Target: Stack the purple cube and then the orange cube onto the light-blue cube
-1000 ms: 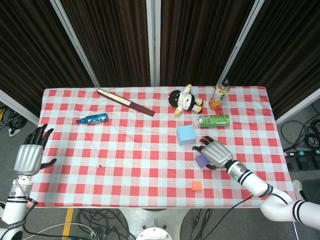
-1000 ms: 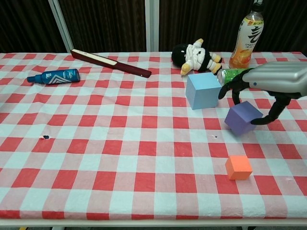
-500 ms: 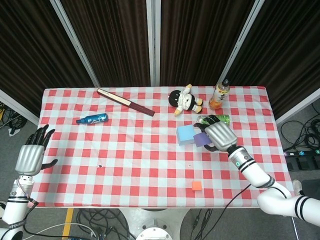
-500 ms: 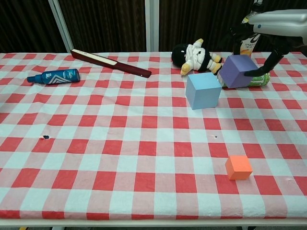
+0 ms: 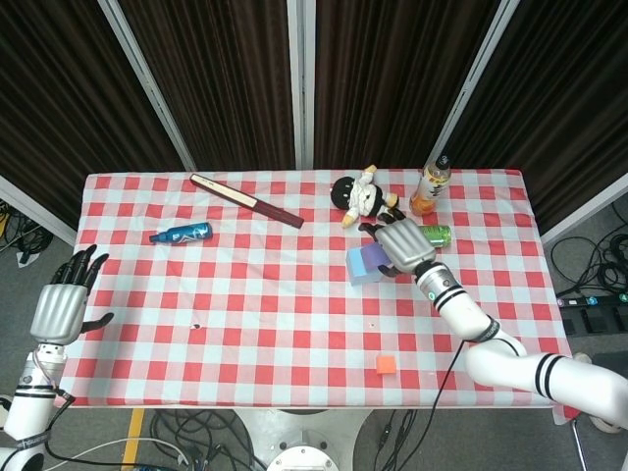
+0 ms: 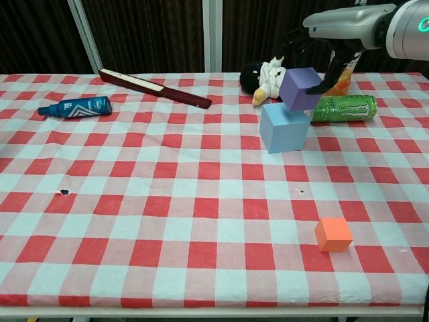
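My right hand [image 5: 400, 242] [image 6: 335, 30] holds the purple cube [image 6: 299, 88] [image 5: 376, 259] tilted just over the top right corner of the light-blue cube [image 6: 283, 127] [image 5: 360, 268], which stands right of the table's middle. Whether the two cubes touch I cannot tell. The orange cube [image 6: 333, 234] [image 5: 386, 365] lies alone near the front edge, to the right. My left hand [image 5: 61, 306] hangs open off the table's left side, holding nothing; only the head view shows it.
A green can [image 6: 342, 108] lies on its side just right of the light-blue cube. Behind it are a plush doll [image 6: 271, 78] and an orange drink bottle [image 6: 344, 57]. A dark red folded fan [image 6: 154, 88] and a blue tube [image 6: 74, 106] lie at the back left.
My right hand has lifted the purple cube off the cloth and carried it back and leftward, from well in front of the can to over the light-blue cube. The left hand is unmoved.
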Controlling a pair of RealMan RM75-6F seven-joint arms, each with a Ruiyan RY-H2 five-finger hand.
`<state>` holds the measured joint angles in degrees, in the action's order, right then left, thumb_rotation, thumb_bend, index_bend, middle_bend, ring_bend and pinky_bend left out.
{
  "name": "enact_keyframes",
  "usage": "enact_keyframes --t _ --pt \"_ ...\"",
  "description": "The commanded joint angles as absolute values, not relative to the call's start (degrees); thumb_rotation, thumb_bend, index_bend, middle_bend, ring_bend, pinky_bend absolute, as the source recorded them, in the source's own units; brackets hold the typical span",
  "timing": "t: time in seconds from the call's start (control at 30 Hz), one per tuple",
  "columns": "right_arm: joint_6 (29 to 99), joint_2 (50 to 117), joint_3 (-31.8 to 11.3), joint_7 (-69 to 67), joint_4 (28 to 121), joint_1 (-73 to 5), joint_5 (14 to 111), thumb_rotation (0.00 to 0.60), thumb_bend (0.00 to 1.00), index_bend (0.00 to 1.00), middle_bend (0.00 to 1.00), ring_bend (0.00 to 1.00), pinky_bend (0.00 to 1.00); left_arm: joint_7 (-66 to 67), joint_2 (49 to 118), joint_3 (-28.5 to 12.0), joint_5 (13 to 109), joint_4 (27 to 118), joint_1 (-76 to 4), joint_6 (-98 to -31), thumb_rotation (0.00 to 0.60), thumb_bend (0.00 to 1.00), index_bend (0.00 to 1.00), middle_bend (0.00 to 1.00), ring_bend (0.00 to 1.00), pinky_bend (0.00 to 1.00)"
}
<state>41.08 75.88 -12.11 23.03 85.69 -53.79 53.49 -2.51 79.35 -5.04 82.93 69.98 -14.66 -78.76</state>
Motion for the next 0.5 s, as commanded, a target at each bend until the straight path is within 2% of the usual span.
enact_keyframes --t 0.03,0.5 --pt "40.3 76.9 -11.8 24.0 84.5 -55.2 51.6 0.6 0.2 0.21 0.44 0.15 0.12 -2.8 79.2 -5.1 82.9 70.0 -14.6 -78.8 0.6 0.0 0.16 0.12 0.08 0.18" --pt "41.8 78.0 -9.7 26.7 83.8 -57.5 46.7 0.6 0.2 0.21 0.44 0.15 0.12 -4.7 78.5 -5.0 83.0 70.6 -14.6 -78.5 0.6 0.0 0.16 0.12 0.08 0.18"
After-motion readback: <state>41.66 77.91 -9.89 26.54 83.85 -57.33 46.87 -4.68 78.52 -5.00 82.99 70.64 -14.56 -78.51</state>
